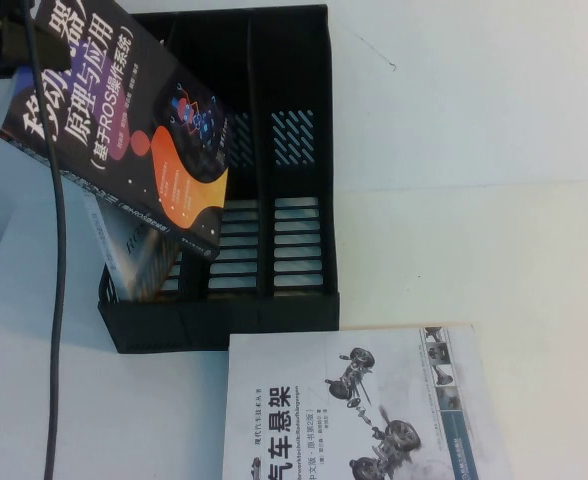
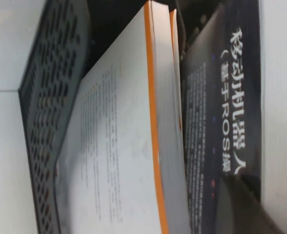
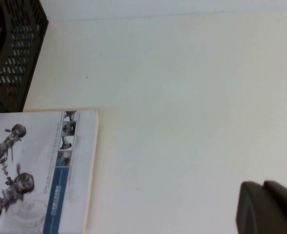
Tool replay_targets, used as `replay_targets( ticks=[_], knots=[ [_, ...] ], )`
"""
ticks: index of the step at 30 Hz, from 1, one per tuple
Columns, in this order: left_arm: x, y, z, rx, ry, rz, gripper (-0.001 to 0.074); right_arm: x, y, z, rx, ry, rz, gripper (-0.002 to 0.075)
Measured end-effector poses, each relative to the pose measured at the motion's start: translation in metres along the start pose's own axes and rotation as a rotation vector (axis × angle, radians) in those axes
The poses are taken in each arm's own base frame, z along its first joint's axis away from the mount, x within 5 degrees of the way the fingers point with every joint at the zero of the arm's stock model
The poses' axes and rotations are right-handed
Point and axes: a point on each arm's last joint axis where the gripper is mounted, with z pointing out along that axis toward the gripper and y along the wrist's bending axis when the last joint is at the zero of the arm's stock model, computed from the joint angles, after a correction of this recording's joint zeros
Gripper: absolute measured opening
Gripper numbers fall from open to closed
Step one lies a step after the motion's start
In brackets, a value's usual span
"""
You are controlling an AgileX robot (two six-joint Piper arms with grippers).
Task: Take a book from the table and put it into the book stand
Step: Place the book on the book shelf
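The dark navy book (image 1: 124, 130) with white Chinese title and orange blob hangs tilted above the left part of the black book stand (image 1: 299, 290), its lower corner over the stand's left and middle slots. My left gripper (image 1: 12, 42) is at the top left, shut on the book's upper end; one finger (image 2: 243, 207) lies across the book's cover (image 2: 216, 112) in the left wrist view. My right gripper (image 3: 268, 209) is shut and empty, over the bare white table (image 3: 182, 97), and is out of the high view.
A white-and-orange book (image 2: 124, 146) stands in the stand's left compartment (image 1: 134, 255). A white book with grey mechanical drawings (image 1: 364, 410) lies flat in front of the stand. A black cable (image 1: 59, 260) hangs at the left. White table (image 1: 474, 150) extends to the right.
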Motion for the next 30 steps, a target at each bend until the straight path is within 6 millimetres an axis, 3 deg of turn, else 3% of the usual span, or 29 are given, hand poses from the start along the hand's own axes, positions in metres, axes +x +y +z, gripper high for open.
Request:
replay_targets(
  ticks=[7, 18, 30],
  knots=[
    [-0.003, 0.001, 0.004, 0.002, -0.032, -0.004, 0.0113, 0.000, 0.000, 0.000, 0.000, 0.000, 0.013, 0.0001],
    [0.003, -0.033, 0.029, -0.042, -0.039, 0.133, 0.0113, 0.000, 0.000, 0.000, -0.001, 0.001, 0.015, 0.0001],
    [0.011, -0.047, 0.043, -0.154, -0.008, 0.254, 0.0113, 0.000, 0.000, 0.000, -0.002, -0.001, 0.022, 0.0001]
  ],
)
